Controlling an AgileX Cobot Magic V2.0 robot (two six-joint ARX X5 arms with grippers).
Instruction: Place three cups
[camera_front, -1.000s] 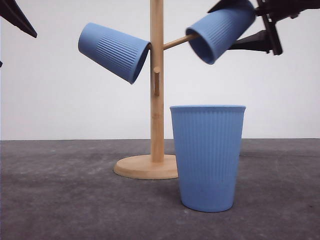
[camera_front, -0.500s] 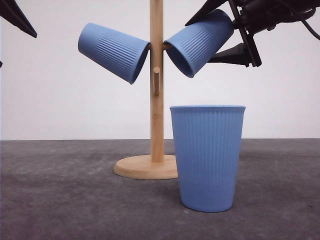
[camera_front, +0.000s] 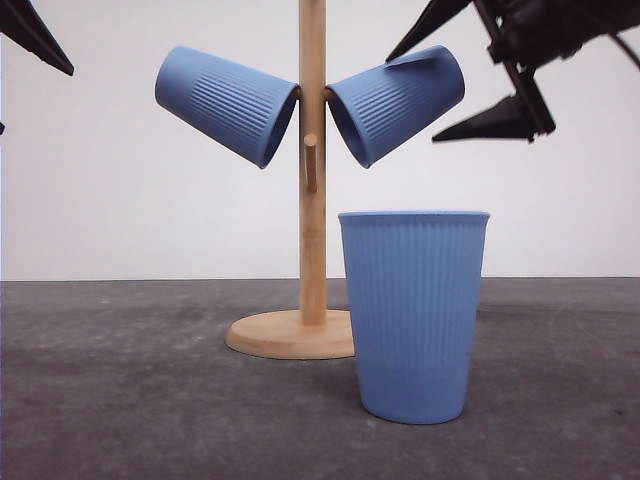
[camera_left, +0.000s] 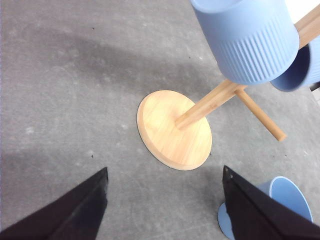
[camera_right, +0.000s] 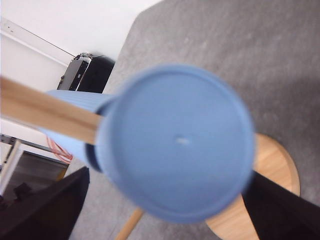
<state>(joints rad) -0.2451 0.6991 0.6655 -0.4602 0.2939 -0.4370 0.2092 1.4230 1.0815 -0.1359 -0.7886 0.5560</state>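
Front view: a dark grey table (camera_front: 120, 400) meets a white wall (camera_front: 120, 220). Two cups (camera_front: 228, 103) (camera_front: 397, 103) hang on the wooden stand (camera_front: 313, 200), one cup (camera_front: 413, 315) stands upright on the table. The right gripper (camera_front: 455, 85) is spread open, empty; the left gripper (camera_left: 165, 200) too.

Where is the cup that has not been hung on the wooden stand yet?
In the front view, the third cup stands upright on the table, just right of the wooden stand's round base.

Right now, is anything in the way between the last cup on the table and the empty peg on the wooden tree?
Nothing visible blocks it. The standing cup sits just right of the stand, and the bare peg points forward, uncovered.
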